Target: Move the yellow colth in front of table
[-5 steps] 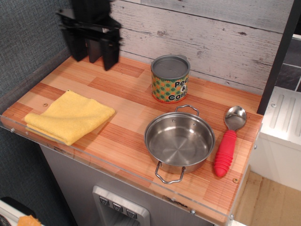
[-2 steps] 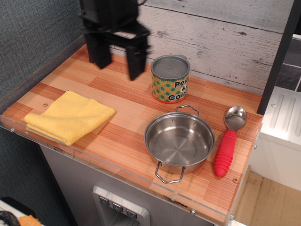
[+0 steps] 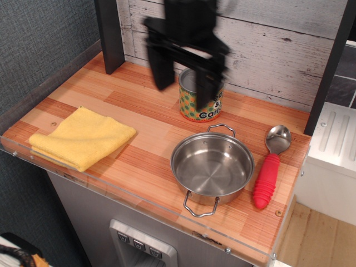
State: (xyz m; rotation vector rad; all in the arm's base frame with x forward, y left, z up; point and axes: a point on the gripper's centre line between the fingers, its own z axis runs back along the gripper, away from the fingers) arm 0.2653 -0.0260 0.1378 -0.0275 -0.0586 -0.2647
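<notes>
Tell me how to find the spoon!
Look at the wooden table and go to its right edge, past the steel pot. The spoon lies flat there beside the pot. Nothing else has its fat red handle and shiny silver bowl.

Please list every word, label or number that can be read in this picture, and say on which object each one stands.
"Pe" or "Pea" over "& Ca...": the label of the can, partly hidden by the blurred gripper; only "Ca" on the lower line is clear, the rest cannot be read.
Steel pot, red-handled spoon, yellow cloth, wooden table: no text visible.
The buttons on the grey panel under the table: marks too small to read.
</notes>
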